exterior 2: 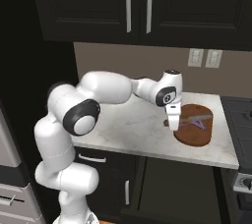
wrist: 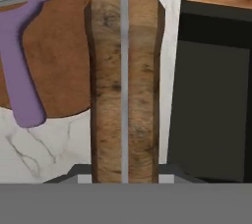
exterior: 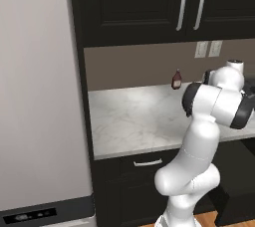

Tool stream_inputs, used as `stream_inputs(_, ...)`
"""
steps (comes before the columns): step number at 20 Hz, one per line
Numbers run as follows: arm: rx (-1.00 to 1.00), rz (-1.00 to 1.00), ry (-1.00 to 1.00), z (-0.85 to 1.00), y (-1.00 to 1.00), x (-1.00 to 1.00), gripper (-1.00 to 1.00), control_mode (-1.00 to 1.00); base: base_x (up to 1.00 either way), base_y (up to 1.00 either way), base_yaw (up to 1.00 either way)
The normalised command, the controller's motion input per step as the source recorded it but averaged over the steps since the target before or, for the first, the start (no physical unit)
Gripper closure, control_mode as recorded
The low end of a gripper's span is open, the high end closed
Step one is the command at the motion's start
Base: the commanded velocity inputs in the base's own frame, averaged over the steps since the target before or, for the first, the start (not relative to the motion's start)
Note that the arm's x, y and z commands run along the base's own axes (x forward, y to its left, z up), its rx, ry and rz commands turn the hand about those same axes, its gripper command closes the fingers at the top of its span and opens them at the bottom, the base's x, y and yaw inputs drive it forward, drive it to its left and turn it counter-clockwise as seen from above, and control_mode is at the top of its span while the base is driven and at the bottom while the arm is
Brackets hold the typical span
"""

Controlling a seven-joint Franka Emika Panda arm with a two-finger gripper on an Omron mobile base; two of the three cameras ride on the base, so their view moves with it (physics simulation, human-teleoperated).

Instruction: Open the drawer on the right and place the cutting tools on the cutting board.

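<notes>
Knife pinched in the jaws, hanging over the board's near edge.

You're looking at the wood-handled knife (wrist: pixel 106 85) running up the middle of the hand view, the gripper (exterior 2: pixel 173 125) clamping its handle. The purple tool (wrist: pixel 22 66) is lying on the cutting board (wrist: pixel 64 70), upper left of the hand view. In the right base view the board is sitting centre-right on the marble counter (exterior 2: pixel 133 129). A dark red bottle (exterior: pixel 176 79) is standing by the back wall.

The marble surface (exterior: pixel 134 116) lay open across its middle. A dark red bottle (exterior: pixel 176 79) stood at the back wall, toward twelve o'clock. On the cutting board (exterior 2: pixel 197 137) a purple tool (exterior 2: pixel 199 122) lay at three o'clock of the hand (exterior 2: pixel 175 126), near the stove (exterior 2: pixel 238 115).
</notes>
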Motion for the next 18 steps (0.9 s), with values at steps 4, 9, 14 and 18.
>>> stream_inputs(4, 0.0, 0.0, 0.0, -0.1, -0.04, 0.48, 1.0, -1.0, 0.0, 0.0, 0.0)
stream_inputs(9, 0.0, -0.01, 0.0, -0.1, -0.21, 0.46, 1.0, -1.0, 0.0, 0.0, 0.0)
stream_inputs(14, 0.0, 0.0, 0.01, -0.18, -0.41, 0.39, 1.0, -1.0, 0.0, 0.0, 0.0)
stream_inputs(18, 0.0, -0.01, 0.0, -0.22, -0.32, 0.36, 1.0, -1.0, 0.0, 0.0, 0.0)
